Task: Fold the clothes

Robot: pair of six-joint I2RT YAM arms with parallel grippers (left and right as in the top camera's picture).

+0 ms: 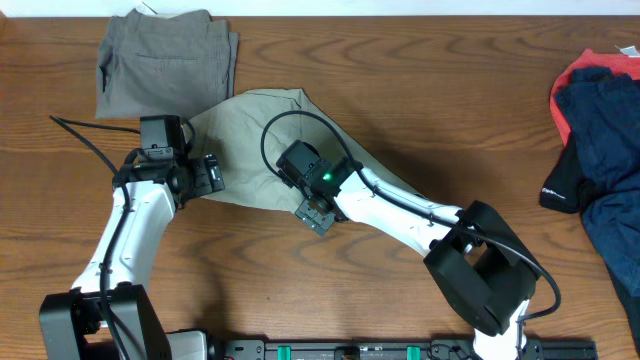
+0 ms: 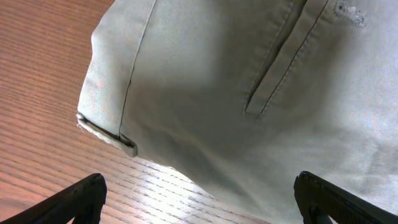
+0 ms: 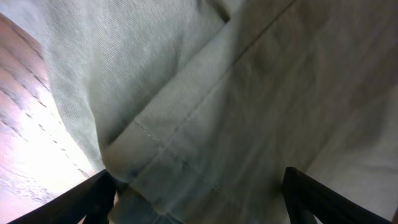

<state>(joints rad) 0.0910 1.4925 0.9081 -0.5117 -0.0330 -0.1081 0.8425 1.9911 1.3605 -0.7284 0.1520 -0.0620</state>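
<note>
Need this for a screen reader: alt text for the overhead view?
A khaki garment lies on a wooden table, a robot's left gripper at its left edge, right gripper at its lower edge. Folded grey clothing lies top left; a blue-and-red clothes pile far right.

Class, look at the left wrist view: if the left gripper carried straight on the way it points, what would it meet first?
Most likely the khaki garment. The left gripper, fingers apart, faces its lower edge where it lies on the table. Depth is unclear.
</note>
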